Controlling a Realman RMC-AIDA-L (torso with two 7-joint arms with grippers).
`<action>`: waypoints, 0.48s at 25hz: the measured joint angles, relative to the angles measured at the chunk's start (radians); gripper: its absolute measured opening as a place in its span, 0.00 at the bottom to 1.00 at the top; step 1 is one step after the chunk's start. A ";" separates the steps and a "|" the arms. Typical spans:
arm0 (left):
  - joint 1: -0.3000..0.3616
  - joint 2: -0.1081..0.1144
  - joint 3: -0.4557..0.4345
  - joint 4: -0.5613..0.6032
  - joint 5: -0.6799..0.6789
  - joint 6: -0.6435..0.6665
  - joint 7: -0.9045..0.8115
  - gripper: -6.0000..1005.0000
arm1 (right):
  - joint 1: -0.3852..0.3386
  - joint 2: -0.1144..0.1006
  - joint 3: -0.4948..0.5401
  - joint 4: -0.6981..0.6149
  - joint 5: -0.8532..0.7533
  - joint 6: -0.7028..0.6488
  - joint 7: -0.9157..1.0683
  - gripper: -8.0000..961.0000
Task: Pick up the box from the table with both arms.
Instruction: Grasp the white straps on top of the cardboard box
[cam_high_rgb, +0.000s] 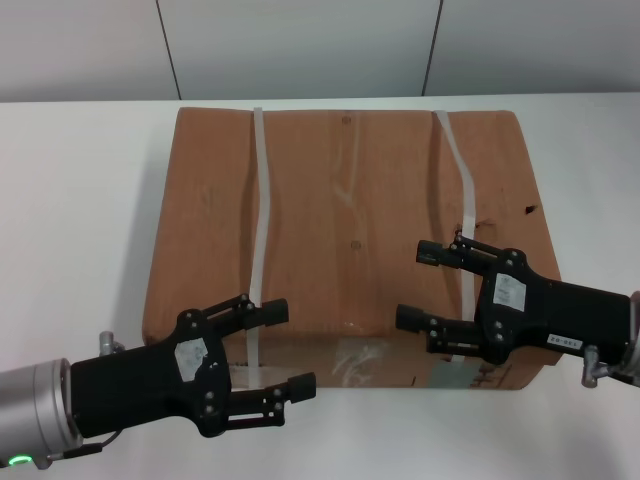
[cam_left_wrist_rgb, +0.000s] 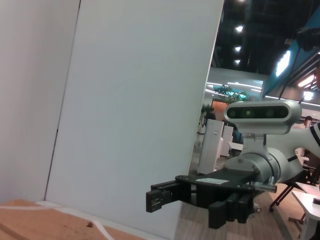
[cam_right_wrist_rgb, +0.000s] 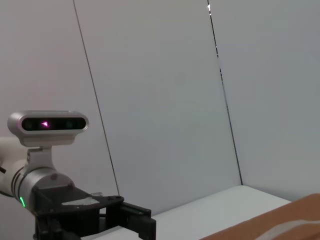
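The large flat brown cardboard box (cam_high_rgb: 350, 210) lies on the white table (cam_high_rgb: 80, 200). Two whitish straps (cam_high_rgb: 262, 200) cross its dented top, and a grey label (cam_high_rgb: 455, 372) sits on its near side. My left gripper (cam_high_rgb: 290, 348) is open, hovering at the box's near-left edge with its fingers around the left strap's line, holding nothing. My right gripper (cam_high_rgb: 415, 286) is open above the box's near-right part by the right strap, pointing left, also empty. The left wrist view shows a box corner (cam_left_wrist_rgb: 30, 222) and the right gripper (cam_left_wrist_rgb: 186, 209).
A grey panelled wall (cam_high_rgb: 300, 45) rises behind the table's far edge. White tabletop shows on the left, right and front of the box. The right wrist view shows a box corner (cam_right_wrist_rgb: 285, 220), the table (cam_right_wrist_rgb: 210, 212) and the left arm's finger (cam_right_wrist_rgb: 140, 223).
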 joint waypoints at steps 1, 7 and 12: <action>0.000 -0.001 0.000 0.000 0.000 -0.002 0.000 0.87 | 0.000 0.000 -0.001 0.000 0.000 0.000 0.000 0.91; 0.000 -0.001 0.000 0.000 -0.001 -0.005 0.000 0.87 | 0.001 0.000 0.000 -0.001 0.000 0.000 0.003 0.91; -0.003 0.002 -0.008 0.005 -0.007 -0.006 -0.069 0.87 | 0.000 0.000 0.003 -0.002 0.003 0.002 0.005 0.92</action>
